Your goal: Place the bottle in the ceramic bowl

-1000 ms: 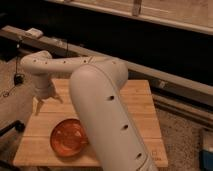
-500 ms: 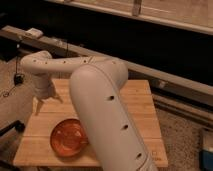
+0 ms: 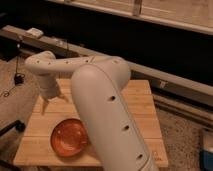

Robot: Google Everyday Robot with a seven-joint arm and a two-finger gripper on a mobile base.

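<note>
**Arm starts moving right over the left edge; bowl is empty**

Camera view: the arm has shifted a little to the right in the last second. The arm (image 3: 100,105) has only begun to swing, so the task has just started to advance. The gripper (image 3: 45,104) hangs over the tabletop (image 3: 145,100) at its left edge, toward the back-left corner. It is open and not clamped on anything. The bottle cannot be made out; it may be hidden by the arm. The ceramic bowl (image 3: 69,137) sits near the front-left corner with nothing visible inside.
</note>
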